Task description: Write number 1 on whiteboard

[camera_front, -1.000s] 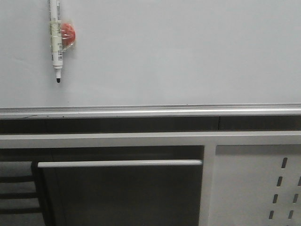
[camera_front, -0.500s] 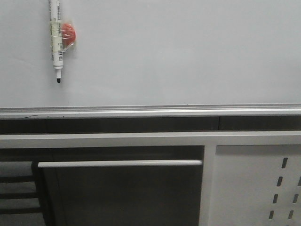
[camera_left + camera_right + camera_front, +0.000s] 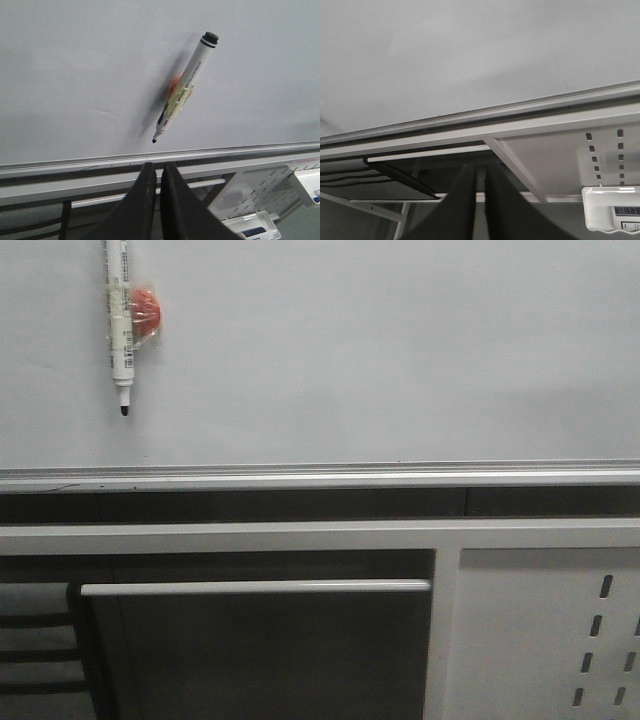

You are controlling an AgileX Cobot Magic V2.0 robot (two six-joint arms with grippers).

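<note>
Whiteboard [image 3: 380, 350] plain glossy grey-white, unmarked, silver rail along its lower edge. Marker [image 3: 119, 325] hangs tip down, upper left. Left hand [image 3: 159, 175] together, empty; right hand [image 3: 480, 180] nearly together, empty.

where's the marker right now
In the front view, the marker hangs tip-down at the whiteboard's upper left, beside a red magnet, above the rail.

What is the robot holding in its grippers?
Nothing. The left gripper and right gripper are both shut and empty; the marker hangs on the whiteboard.
</note>
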